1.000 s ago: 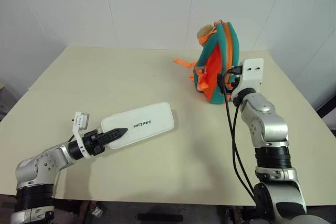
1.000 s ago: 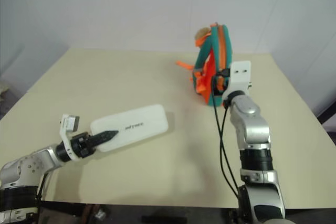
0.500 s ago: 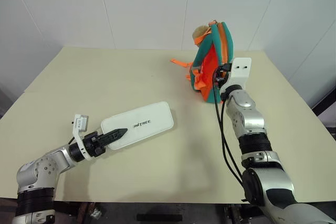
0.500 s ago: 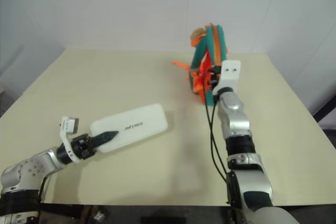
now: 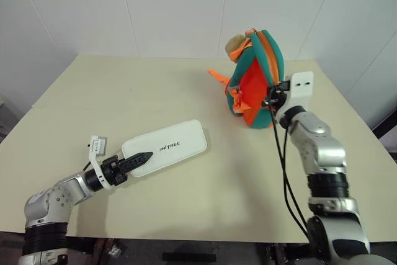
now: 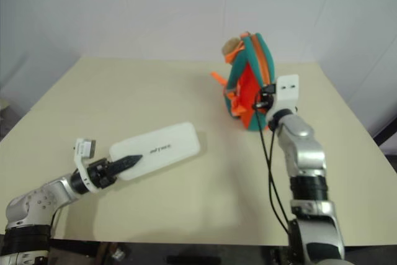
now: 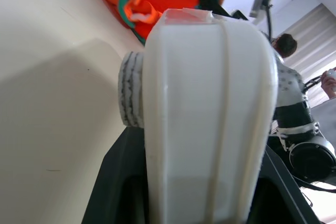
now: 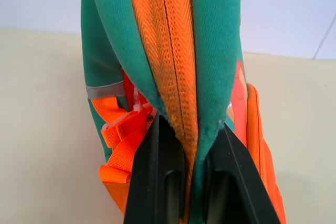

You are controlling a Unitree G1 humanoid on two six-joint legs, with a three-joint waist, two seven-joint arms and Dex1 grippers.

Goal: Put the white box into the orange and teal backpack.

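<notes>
The right gripper (image 8: 181,182) pinches the zipped orange seam of the orange and teal backpack (image 5: 255,79) near the worktop's far right edge; the fabric may slip. The left gripper (image 5: 138,159) clamps the white box (image 5: 166,147) (mid-worktop) by its end, which could sag.
</notes>
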